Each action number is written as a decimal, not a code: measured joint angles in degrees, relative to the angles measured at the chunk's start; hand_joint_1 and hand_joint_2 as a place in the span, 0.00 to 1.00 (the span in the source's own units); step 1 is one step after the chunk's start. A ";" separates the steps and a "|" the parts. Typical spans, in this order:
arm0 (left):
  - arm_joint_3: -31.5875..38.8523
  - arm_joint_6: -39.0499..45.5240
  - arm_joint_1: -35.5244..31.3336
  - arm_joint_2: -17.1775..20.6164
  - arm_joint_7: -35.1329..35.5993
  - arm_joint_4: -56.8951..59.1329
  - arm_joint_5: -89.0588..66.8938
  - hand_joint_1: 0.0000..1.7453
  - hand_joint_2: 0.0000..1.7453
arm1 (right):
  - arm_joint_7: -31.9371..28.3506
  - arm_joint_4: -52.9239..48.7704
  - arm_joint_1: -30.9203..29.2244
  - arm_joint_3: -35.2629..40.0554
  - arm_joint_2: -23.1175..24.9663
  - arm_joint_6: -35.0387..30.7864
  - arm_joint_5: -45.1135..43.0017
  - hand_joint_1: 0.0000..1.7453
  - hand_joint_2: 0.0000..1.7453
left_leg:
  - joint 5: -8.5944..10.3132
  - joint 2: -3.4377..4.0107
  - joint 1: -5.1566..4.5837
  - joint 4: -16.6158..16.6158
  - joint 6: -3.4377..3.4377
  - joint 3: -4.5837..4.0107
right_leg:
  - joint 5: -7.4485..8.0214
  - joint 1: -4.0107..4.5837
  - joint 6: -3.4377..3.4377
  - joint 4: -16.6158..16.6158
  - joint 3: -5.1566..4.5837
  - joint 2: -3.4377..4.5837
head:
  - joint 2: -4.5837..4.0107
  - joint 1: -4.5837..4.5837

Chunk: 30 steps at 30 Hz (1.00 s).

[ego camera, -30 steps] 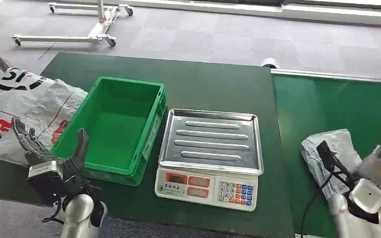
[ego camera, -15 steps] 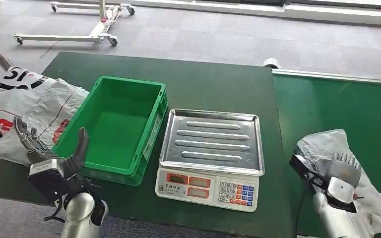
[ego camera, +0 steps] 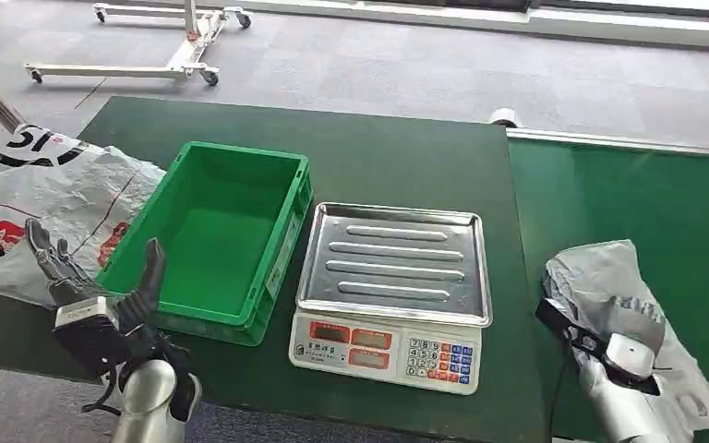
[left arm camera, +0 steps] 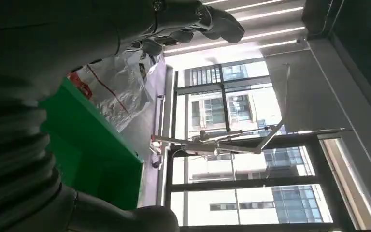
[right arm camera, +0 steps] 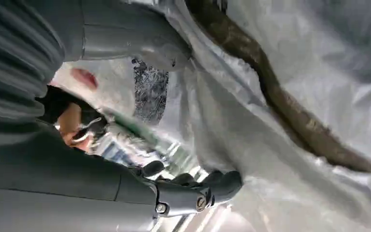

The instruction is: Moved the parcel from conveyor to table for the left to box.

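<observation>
Parcel: the grey plastic-wrapped parcel (ego camera: 623, 305) lies on the green conveyor (ego camera: 628, 198), near its front edge and just past the counter's right edge. It is not yet on the counter (ego camera: 397, 166), so the move looks to be at the grasp step.
Right robot hand: the right robot hand (ego camera: 642, 323) sits down on the parcel. In the right wrist view its thumb (right arm camera: 140, 41) and dark fingers (right arm camera: 207, 188) lie on either side of a fold of the wrap, pressed into it. I judge it is closing on the parcel; whether the grip is firm enough to lift, I cannot tell.
Left robot hand: the left robot hand (ego camera: 102, 291) hovers at the counter's front left edge, fingers spread wide and holding nothing, likely waiting for its turn to box.
Crate: the green crate (ego camera: 217, 240) stands with nothing in it on the left half of the counter, just beyond the left robot hand, ready to receive.
Scale: the scale (ego camera: 392, 295) with its steel tray sits just right of the crate, close to the counter's front edge, between the crate and the conveyor.
Bag: a white printed bag (ego camera: 46, 203) hangs over the counter's left edge.
</observation>
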 measured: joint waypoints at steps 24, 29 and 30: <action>-0.26 2.38 3.47 0.81 0.00 -2.10 0.52 0.00 1.00 | -16.75 0.20 -1.63 1.42 -0.90 5.37 -7.73 1.00 1.00 | -0.23 0.43 0.20 0.02 -0.17 0.38 | -0.04 0.15 -0.07 0.00 0.30 0.48 | 0.00 0.00; -0.26 2.45 3.69 0.90 0.00 -2.18 0.52 0.00 1.00 | -16.21 -1.08 -1.16 1.70 -0.59 3.91 -8.32 1.00 1.00 | -0.24 0.41 0.20 0.00 -0.17 0.35 | -0.06 0.15 -0.07 0.00 0.29 0.46 | 0.00 0.02; -0.26 2.49 3.80 0.90 0.00 -2.30 0.52 0.00 1.00 | -15.71 -1.62 -1.00 1.73 -0.46 3.40 -8.45 1.00 1.00 | -0.24 0.41 0.20 0.00 -0.17 0.34 | -0.06 0.15 -0.07 0.00 0.28 0.46 | 0.00 0.00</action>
